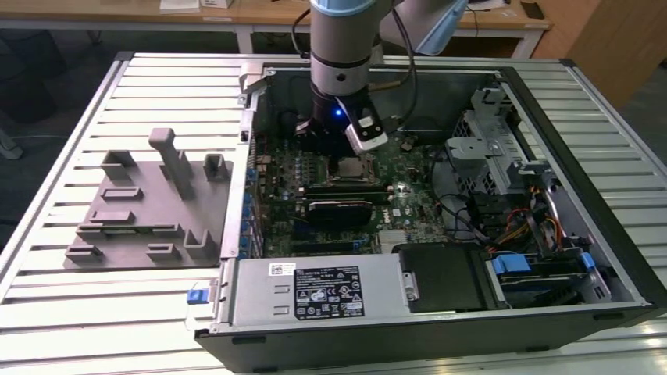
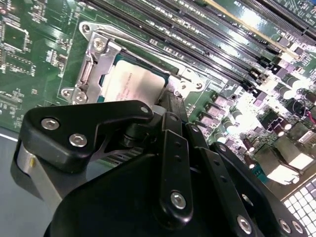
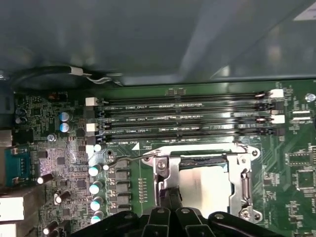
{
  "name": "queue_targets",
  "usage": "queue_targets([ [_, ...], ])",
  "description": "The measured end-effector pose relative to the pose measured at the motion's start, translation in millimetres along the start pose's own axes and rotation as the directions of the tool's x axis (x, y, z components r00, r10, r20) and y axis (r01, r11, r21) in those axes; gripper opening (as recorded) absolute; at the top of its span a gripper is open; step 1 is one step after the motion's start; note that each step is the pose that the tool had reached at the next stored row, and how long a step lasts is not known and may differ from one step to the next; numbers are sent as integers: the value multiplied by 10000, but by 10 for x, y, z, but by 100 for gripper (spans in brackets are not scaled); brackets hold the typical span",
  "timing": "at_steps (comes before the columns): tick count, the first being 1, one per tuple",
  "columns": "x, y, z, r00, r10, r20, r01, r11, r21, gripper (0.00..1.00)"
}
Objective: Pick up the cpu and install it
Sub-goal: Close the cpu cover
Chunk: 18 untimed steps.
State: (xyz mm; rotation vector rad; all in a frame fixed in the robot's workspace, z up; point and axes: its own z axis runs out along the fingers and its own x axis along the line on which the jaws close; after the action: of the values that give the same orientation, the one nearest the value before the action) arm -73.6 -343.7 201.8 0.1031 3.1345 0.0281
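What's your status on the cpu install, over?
Copy: gripper low at the socket edge, inside the case. The cpu lies within the socket's metal frame. Nothing between gripper and cpu.
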Motion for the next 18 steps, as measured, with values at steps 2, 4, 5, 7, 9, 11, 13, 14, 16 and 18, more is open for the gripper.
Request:
queue_targets([
  [2,8,-1,11,10000,0,-2,0,10000,3,11],
  [4,9,-2,17,10000,-1,-3,1,10000,3,11],
  [5,9,-2,20,10000,-1,-3,1,10000,4,11],
  [7,9,-1,23,10000,0,-3,0,10000,3,11],
  [9,8,-1,24,10000,2,-2,-2,10000,1,11],
  [11,1,-1,25,10000,0,-3,0,10000,0,11],
  [13,-12,0,25,10000,2,-2,-2,10000,0,11],
  [14,-20,1,25,10000,1,-2,-1,10000,1,11],
  [16,-31,1,25,10000,0,-1,0,10000,-1,11],
  [18,-35,2,25,10000,0,-1,0,10000,0,11],
])
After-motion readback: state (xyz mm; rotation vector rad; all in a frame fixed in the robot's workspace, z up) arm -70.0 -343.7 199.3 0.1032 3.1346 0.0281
